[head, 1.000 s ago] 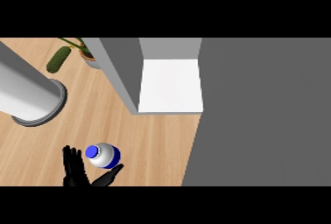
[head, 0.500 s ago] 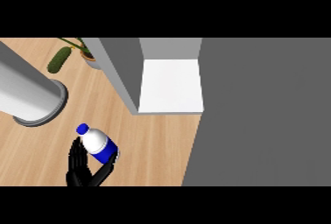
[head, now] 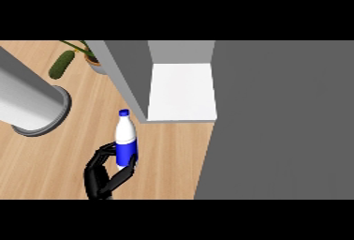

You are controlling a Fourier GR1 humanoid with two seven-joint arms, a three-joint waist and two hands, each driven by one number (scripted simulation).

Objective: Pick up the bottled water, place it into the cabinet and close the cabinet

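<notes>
The bottled water point(head: 125, 136) is a white bottle with a blue cap and a blue label. It lies tilted with its cap pointing away from me, just in front of the cabinet's left wall point(head: 129, 77). My left hand point(head: 100, 181) comes in from the lower edge and is shut on the bottle's lower end, with fingers on its left and the thumb on its right. The cabinet is open and its white shelf point(head: 183, 93) is bare. My right hand does not show.
A broad dark grey panel point(head: 283, 117), apparently the cabinet's open door, fills the right side. A large grey cylinder point(head: 27, 103) stands at the left on the wooden counter point(head: 69, 159). At the back left are a green cucumber point(head: 61, 64) and a potted plant point(head: 93, 65).
The hand was open beside the upright bottle, then shut on it. The bottle now lies tilted with its cap forward and has moved right and away, toward the cabinet.
</notes>
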